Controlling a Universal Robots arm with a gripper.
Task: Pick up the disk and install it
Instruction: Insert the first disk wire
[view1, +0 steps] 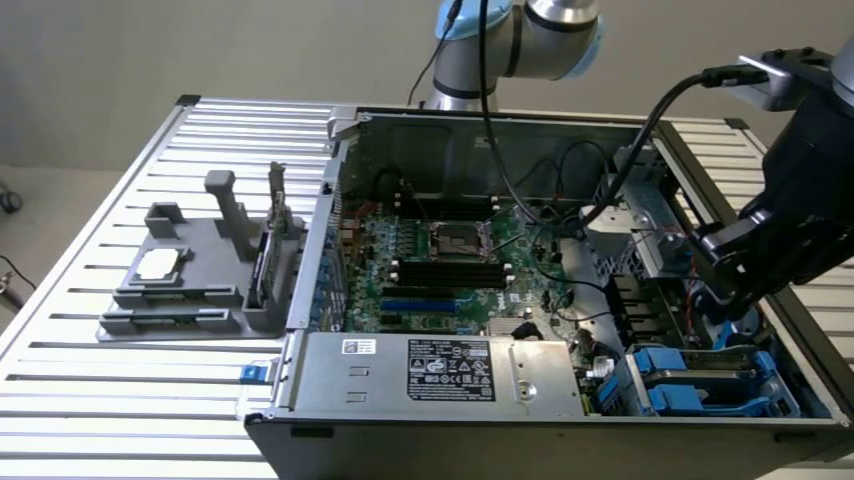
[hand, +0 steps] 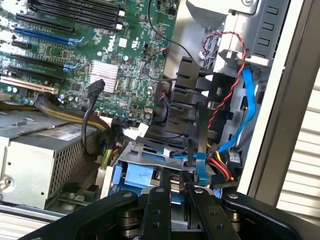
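While the claw (view1: 737, 288) hangs inside the open computer case (view1: 534, 122) at its drive-bay corner, the disk (view1: 674, 372) lies directly beneath it, seated low in the bay and known by its blue carrier (hand: 136, 176). Seen from the wrist, the claw (hand: 174, 184) stands right at that carrier. Whether it is clamped on the carrier's edge or merely poised over it cannot be told.

Surroundings, relative to the claw:
- **Power supply:** the power supply (view1: 441, 372) sits beside the bay, to the exterior view's left of the claw.
- **Motherboard:** the motherboard (view1: 441, 250) lies beyond the power supply.
- **Cables:** a blue cable (hand: 245, 110) and a red-and-black twisted pair (hand: 227, 80) run close past the claw, between it and the case wall.
- **Gray tray:** the gray tray (view1: 187, 300) stands well apart, outside the case.

Handling, by judgement:
- **Body:** the disk is probably a rigid metal block, dense for its size and sensitive to knocks.
- **Carrier:** the plastic carrier would flex a little under load, and its smooth flanks could slip in a loose hold.
- **Hold:** the soundest hold is likely across the two long sides, on the carrier rails backed by metal, and near the middle so the weight hangs level.
- **Parts to avoid:** the labelled face and the connector end are best left untouched.
- **Snagging:** nearby wiring is a snagging risk, so any tilt of the disk could catch a cable or jam it in the bay's guides.
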